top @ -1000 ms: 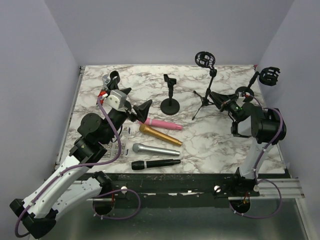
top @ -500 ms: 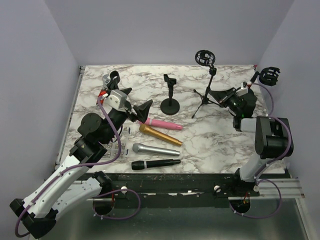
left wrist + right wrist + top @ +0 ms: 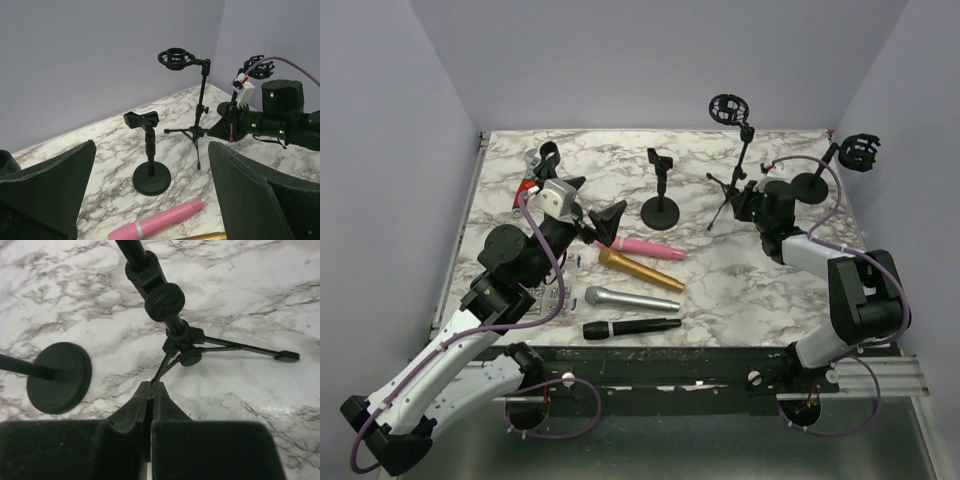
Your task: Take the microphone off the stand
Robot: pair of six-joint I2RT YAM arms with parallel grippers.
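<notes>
Right gripper (image 3: 151, 390): pressed together, low over the bench (image 3: 740, 290), right of the round-base stand (image 3: 660, 210); tip at one leg of the tripod stand (image 3: 165, 300), cannot tell whether touching
Left gripper (image 3: 588, 200): spread wide, raised off the bench, left of the round-base stand and pointed toward it
Round-base stand: upright, clip (image 3: 141, 119) on top
Tripod stand: upright, right of the round-base stand, ring-shaped shock mount (image 3: 727, 110) at the top of the pole
Pink microphone (image 3: 645, 247): flat on the bench, just on the near side of the round-base stand
Gold microphone (image 3: 640, 268): flat, farther than the pink one from the round-base stand
Silver microphone (image 3: 630, 298): flat, farther again
Black microphone (image 3: 630, 327): flat, farthest from the round-base stand, close to the bench's near edge
</notes>
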